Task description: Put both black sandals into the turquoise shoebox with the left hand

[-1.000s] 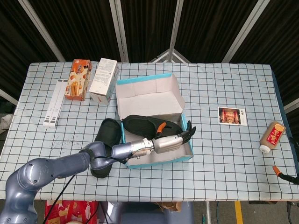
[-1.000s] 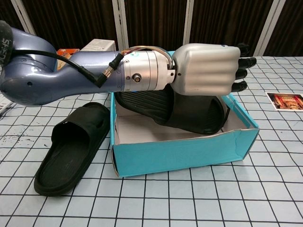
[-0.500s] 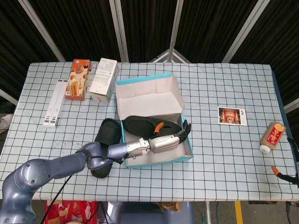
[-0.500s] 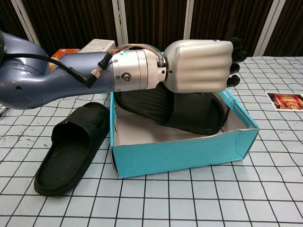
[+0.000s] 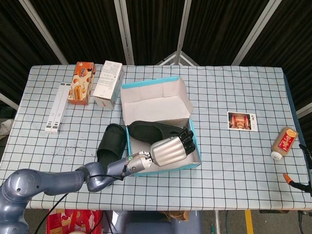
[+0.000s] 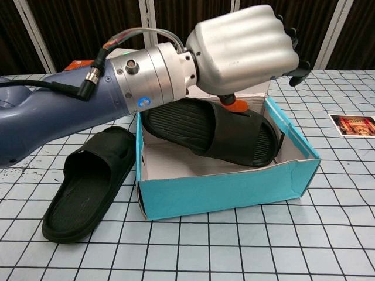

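The turquoise shoebox (image 5: pixel 165 168) (image 6: pixel 228 188) stands open mid-table, its lid propped up behind. One black sandal (image 5: pixel 146 130) (image 6: pixel 222 132) lies tilted inside it, its heel end resting on the left wall. The other black sandal (image 5: pixel 108 144) (image 6: pixel 88 181) lies flat on the table just left of the box. My left hand (image 5: pixel 170 148) (image 6: pixel 246 47) hovers above the box, lifted off the sandal and holding nothing, fingers loosely bent. Only an orange-tipped bit of my right hand (image 5: pixel 298 183) shows at the right edge of the head view.
Two cartons (image 5: pixel 81 83) (image 5: pixel 108 84) and a white power strip (image 5: pixel 57 107) sit at the back left. A photo card (image 5: pixel 242 121) lies right of the box. A small bottle (image 5: pixel 283 143) lies near the right table edge.
My left hand has risen off the sandal in the box and drawn back toward me. That sandal stays tilted in the box; the other sandal has not moved.
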Controlling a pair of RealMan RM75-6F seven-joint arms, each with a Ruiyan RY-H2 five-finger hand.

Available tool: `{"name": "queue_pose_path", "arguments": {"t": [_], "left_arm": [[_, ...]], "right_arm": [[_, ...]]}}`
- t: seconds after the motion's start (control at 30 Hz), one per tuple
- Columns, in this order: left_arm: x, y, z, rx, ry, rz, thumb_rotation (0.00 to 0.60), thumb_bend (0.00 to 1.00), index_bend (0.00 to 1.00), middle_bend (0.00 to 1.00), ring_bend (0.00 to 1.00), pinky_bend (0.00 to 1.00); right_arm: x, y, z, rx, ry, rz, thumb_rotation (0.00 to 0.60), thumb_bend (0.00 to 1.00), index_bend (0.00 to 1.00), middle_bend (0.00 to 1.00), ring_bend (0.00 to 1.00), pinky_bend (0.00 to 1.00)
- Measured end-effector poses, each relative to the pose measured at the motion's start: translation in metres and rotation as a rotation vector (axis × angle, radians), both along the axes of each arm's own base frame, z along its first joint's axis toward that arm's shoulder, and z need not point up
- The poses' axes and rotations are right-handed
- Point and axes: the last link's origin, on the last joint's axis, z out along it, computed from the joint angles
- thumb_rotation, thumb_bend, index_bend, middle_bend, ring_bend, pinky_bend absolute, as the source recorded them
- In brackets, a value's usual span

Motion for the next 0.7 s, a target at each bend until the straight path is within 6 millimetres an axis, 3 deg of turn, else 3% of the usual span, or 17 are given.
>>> {"name": "queue_pose_path", "arguments": {"t": [0.27,0.37,0.5,0.7], "left_arm": [[-0.009,-0.009,0.021,-0.153,-0.084,0.142,0.600,0.31,0.32,0.38,0.27,0.32],[-0.017,-0.008,0.038,-0.114,-0.056,0.136,0.600,0.31,0.29,0.36,0.23,0.29],[-0.037,-0.005,0.064,0.002,0.018,0.114,0.600,0.31,0.24,0.33,0.22,0.27],[-0.080,-0.028,0.101,0.055,0.077,0.204,0.600,0.30,0.20,0.32,0.22,0.25]], "right_arm": [[-0.002,0.000,0.002,-0.007,-0.005,-0.006,0.600,0.23,0.13,0.17,0.20,0.23],[-0.002,0.001,0.002,-0.007,-0.006,-0.002,0.600,0.23,0.13,0.17,0.20,0.23],[-0.001,0.000,0.001,-0.002,-0.006,0.000,0.600,0.23,0.13,0.17,0.20,0.23],[0.002,0.001,0.000,-0.001,-0.004,0.007,0.600,0.23,0.13,0.17,0.20,0.23]]}}
